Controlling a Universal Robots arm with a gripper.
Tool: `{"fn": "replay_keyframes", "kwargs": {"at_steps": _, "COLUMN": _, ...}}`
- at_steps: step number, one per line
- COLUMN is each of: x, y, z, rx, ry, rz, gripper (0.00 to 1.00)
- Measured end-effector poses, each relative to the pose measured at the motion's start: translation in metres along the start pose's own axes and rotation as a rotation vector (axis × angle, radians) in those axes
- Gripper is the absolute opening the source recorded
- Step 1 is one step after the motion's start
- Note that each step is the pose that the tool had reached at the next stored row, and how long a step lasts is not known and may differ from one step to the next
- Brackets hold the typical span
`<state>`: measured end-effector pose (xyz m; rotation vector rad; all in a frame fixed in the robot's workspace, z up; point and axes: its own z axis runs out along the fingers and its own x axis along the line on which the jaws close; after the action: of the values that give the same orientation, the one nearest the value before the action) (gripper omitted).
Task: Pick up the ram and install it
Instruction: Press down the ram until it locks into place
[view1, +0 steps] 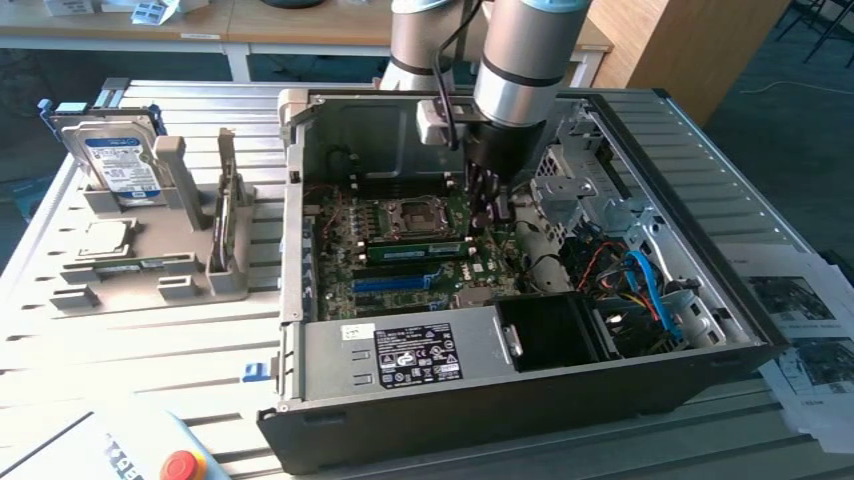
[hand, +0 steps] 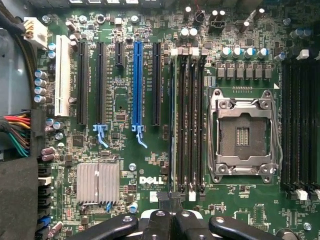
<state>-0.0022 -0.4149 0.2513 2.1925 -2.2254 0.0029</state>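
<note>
The ram (view1: 411, 250), a narrow green stick, stands on edge in a memory slot of the motherboard (view1: 350, 262), beside the CPU socket (view1: 407, 215), inside the open computer case (view1: 534, 400). In the wrist view the ram (hand: 173, 125) is a thin edge in the memory slot nearest the blue slot (hand: 137, 85). My gripper (view1: 487, 200) reaches down into the case at the stick's end on the exterior view's right. The gripper (hand: 170, 202) has its fingers shut together just over that end of the slot. Whether they touch the stick, I cannot tell.
A grey holder (view1: 200, 280) at the exterior view's left carries a hard drive (view1: 118, 160), a CPU chip (view1: 107, 238) and a thin upright card (view1: 230, 200). Cables (view1: 641, 290) and drive cages crowd the case's right side. A red button (view1: 180, 465) sits near the front.
</note>
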Motion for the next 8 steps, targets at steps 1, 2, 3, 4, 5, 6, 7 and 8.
{"fn": "replay_keyframes", "kwargs": {"at_steps": 1, "x": 0.0, "y": 0.0, "z": 0.0007, "rx": 0.0, "ry": 0.0, "rz": 0.0, "gripper": 0.1}}
{"fn": "replay_keyframes", "kwargs": {"at_steps": 2, "x": 0.0, "y": 0.0, "z": 0.0014, "rx": 0.0, "ry": 0.0001, "rz": 0.0, "gripper": 0.1}}
{"fn": "replay_keyframes", "kwargs": {"at_steps": 3, "x": 0.0, "y": 0.0, "z": 0.0021, "rx": -0.0001, "ry": 0.0001, "rz": 0.0, "gripper": 0.1}}
{"fn": "replay_keyframes", "kwargs": {"at_steps": 4, "x": 0.0, "y": 0.0, "z": 0.0028, "rx": 0.0, "ry": 0.0001, "rz": 0.0, "gripper": 0.1}}
{"fn": "replay_keyframes", "kwargs": {"at_steps": 5, "x": 0.0, "y": 0.0, "z": 0.0035, "rx": 0.0, "ry": 0.0001, "rz": 0.0, "gripper": 0.1}}
{"fn": "replay_keyframes", "kwargs": {"at_steps": 6, "x": 0.0, "y": 0.0, "z": 0.0041, "rx": 0.0, "ry": 0.0001, "rz": 0.0, "gripper": 0.1}}
{"fn": "replay_keyframes", "kwargs": {"at_steps": 7, "x": 0.0, "y": 0.0, "z": 0.0048, "rx": 0.0, "ry": 0.0001, "rz": 0.0, "gripper": 0.1}}
{"fn": "replay_keyframes", "kwargs": {"at_steps": 8, "x": -0.0001, "y": -0.0001, "z": 0.0055, "rx": 0.0, "ry": 0.0, "rz": 0.0, "gripper": 0.1}}
